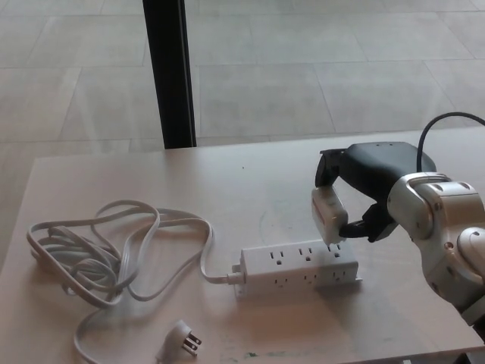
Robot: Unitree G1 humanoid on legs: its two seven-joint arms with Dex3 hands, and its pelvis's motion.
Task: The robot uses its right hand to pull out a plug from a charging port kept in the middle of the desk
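No legible brand or writing appears on any item. The right robot hand point(350, 199) grips a white block-shaped plug point(326, 217), held just above the right end of the white power strip point(299, 268) at mid-worktop point(114, 178). The strip's grey cord point(98, 254) lies coiled to the left, its pronged end point(182, 339) free.

A white power strip point(298, 268) and its pale grey cord point(114, 250) lie on a light beige desk point(250, 182). The black right hand point(362, 189), on a silver-white arm point(447, 235), grips a white plug point(327, 216). A black post point(170, 72) crosses grey floor tiles point(318, 53).
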